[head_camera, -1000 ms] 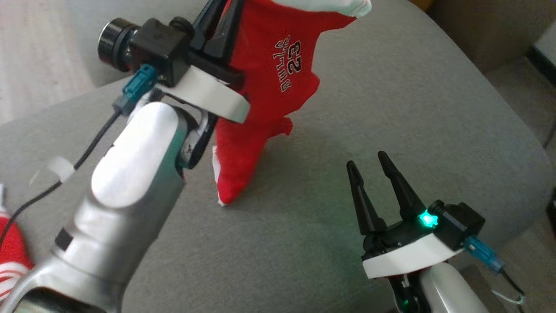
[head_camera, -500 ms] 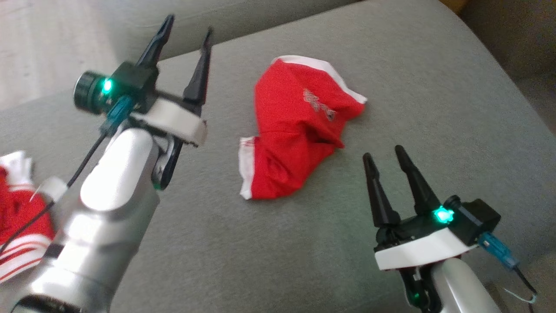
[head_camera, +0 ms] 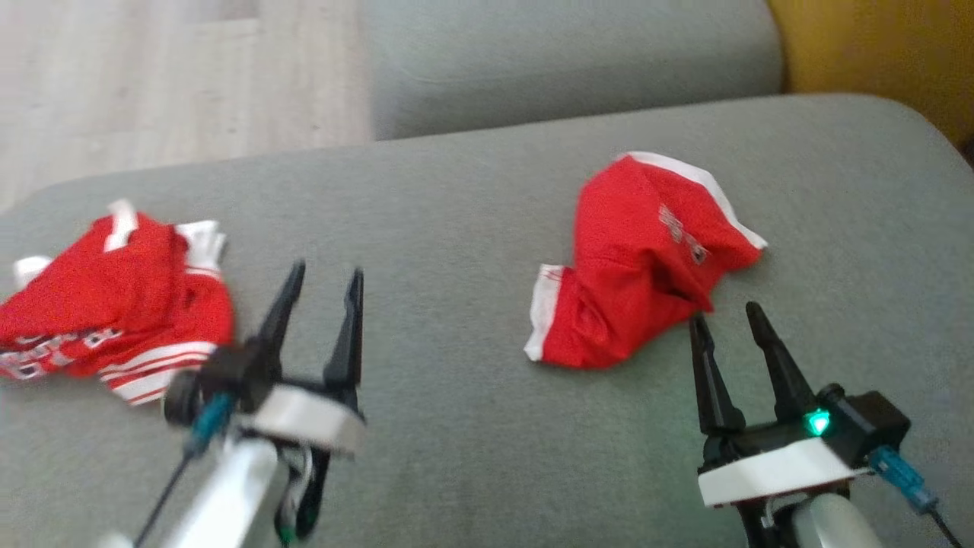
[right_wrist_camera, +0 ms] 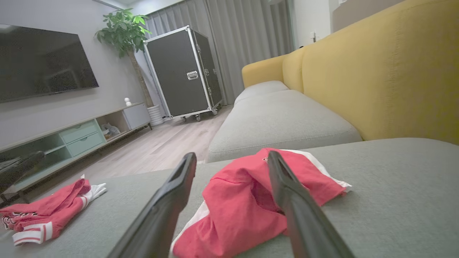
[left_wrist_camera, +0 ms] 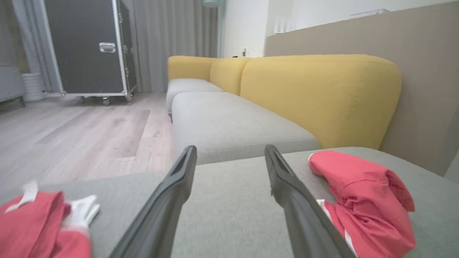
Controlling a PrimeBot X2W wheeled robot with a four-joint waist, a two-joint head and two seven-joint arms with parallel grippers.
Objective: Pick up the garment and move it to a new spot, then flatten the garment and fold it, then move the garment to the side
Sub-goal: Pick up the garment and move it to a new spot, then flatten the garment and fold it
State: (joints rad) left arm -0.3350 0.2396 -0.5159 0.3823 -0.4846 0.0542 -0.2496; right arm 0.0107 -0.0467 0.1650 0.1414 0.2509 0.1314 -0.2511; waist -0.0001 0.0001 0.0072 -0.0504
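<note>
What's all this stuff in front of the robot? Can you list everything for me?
cushions: three, grey, near and far
garment: one, red with white trim, crumpled on the near cushion, right side
second garment: one, red and white, same cushion, left side
backrest: one, yellow, behind the cushions
case: one, black, across the room
plant: one, green, beside the case
television: one, dark, across the room
left hand: one, black, open, empty
right hand: one, black, open, close to the garment

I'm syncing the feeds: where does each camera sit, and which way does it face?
Head view: above, looking down at the grey cushion; left gripper and right gripper, both open.
Left wrist view: along its own fingers, toward the yellow backrest.
Right wrist view: along its own fingers, at the red garment.
Shared: all show that garment.
</note>
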